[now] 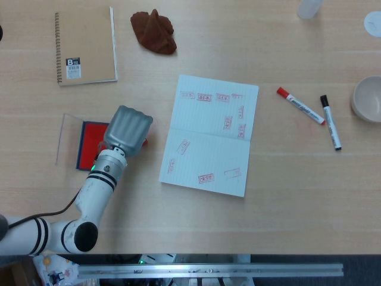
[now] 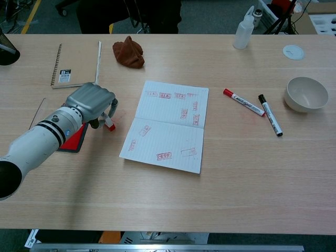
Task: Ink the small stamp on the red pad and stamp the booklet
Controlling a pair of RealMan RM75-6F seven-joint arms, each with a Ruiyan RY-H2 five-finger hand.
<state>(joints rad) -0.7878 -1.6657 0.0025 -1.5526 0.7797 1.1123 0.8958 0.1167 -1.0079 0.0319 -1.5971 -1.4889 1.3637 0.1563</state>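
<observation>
The open booklet (image 1: 211, 134) (image 2: 168, 123) lies mid-table, its white pages carrying several red stamp marks. To its left sits the red pad (image 1: 92, 143) (image 2: 73, 137), its clear lid (image 1: 66, 138) folded out leftwards. My left hand (image 1: 127, 131) (image 2: 90, 102) hovers over the pad's right edge, fingers curled down. It pinches the small stamp (image 2: 109, 125) (image 1: 144, 141), a red-and-white piece low over the table between pad and booklet. The hand hides most of the stamp in the head view. My right hand appears in neither view.
A spiral notebook (image 1: 85, 46) and a brown cloth (image 1: 155, 31) lie at the far left. Right of the booklet are a red marker (image 1: 299, 105), a black marker (image 1: 331, 122) and a bowl (image 1: 369, 98). A squeeze bottle (image 2: 242, 30) and white lid (image 2: 293, 51) stand far right.
</observation>
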